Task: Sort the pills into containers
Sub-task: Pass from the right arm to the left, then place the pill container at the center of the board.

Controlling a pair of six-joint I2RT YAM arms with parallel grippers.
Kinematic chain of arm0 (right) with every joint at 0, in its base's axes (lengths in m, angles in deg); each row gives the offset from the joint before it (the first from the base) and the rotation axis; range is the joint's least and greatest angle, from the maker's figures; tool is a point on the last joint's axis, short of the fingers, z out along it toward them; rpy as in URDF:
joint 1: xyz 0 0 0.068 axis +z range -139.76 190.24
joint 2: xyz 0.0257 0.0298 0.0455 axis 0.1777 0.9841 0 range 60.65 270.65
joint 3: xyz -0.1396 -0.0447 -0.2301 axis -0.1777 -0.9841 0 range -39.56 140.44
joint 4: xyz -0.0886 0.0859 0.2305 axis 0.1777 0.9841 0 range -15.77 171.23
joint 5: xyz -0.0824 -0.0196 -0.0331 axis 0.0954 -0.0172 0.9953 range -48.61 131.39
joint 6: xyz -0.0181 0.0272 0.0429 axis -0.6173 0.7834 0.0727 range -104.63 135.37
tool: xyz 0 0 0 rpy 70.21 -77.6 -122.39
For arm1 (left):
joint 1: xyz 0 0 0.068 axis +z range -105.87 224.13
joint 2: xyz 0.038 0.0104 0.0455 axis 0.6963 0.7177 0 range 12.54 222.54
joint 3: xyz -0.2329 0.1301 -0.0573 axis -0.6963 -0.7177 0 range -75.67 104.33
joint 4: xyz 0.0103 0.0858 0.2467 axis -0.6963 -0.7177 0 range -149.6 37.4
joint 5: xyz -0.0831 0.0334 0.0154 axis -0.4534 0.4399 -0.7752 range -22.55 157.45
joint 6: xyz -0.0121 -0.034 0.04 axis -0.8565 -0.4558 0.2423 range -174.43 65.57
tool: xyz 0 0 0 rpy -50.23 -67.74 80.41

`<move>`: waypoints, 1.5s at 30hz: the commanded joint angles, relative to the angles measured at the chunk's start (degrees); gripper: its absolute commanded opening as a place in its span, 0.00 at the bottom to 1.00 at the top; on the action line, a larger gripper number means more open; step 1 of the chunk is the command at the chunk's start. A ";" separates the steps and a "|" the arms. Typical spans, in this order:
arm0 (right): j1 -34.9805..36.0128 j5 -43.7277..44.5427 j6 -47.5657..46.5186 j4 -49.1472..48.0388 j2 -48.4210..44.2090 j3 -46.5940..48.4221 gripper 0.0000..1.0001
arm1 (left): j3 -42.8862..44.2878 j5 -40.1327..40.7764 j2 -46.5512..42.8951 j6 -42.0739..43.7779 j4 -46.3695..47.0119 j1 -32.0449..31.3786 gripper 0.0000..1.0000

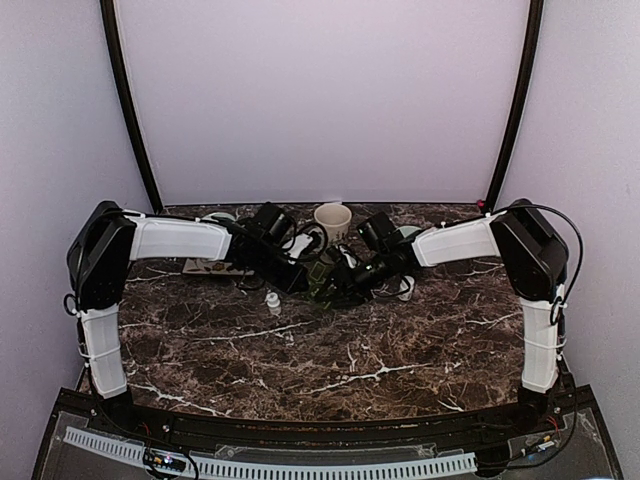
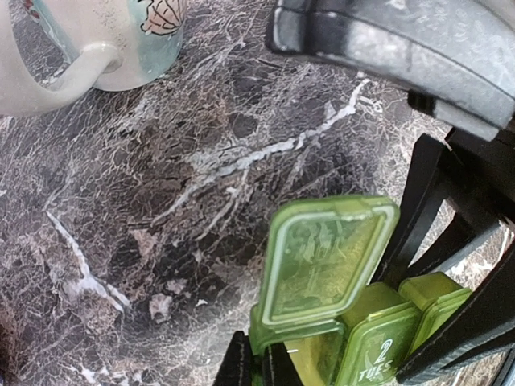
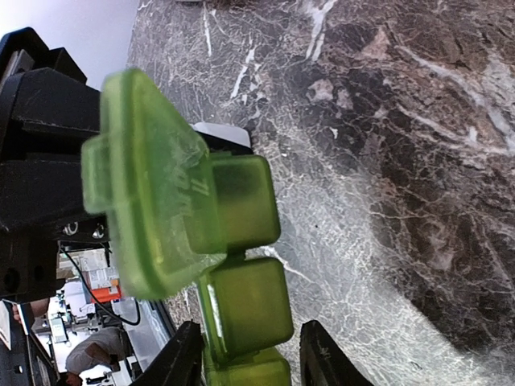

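Top view: the green pill box (image 1: pixel 322 272) is showing mid-frame over the worktop (image 1: pixel 300 360). Left wrist: the left end effector (image 2: pixel 257 363) is pinching it at the bottom, lid (image 2: pixel 322 257) standing open. Right wrist: the right end effector (image 3: pixel 253 358) is gaping loose around it, bottom middle.

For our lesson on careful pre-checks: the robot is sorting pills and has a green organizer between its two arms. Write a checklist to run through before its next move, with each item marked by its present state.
1. Left gripper shut on the pill organizer: ok.
2. End lid stands open: ok.
3. Tuesday lid closed: ok.
4. Right gripper clear of the organizer: not ok, its open fingers straddle it.
5. Contents under the open lid: cannot tell, the interior is not visible.
6. Mug apart from the organizer: ok.
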 commanded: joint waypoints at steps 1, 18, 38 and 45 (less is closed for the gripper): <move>0.10 3.84 -3.49 3.22 -0.57 1.82 0.42 | 2.75 1.68 0.77 1.14 -3.03 -0.37 0.00; -0.13 13.28 -5.98 4.28 -5.77 -2.64 0.48 | 9.57 7.38 5.69 5.05 -11.47 -1.97 0.00; -0.15 18.36 -5.82 4.17 -9.81 -6.26 0.49 | 16.53 11.54 11.07 7.39 -19.83 -3.84 0.04; -0.07 18.57 -5.99 4.35 -9.75 -6.01 0.49 | 17.83 12.39 12.24 6.31 -21.13 -3.88 0.12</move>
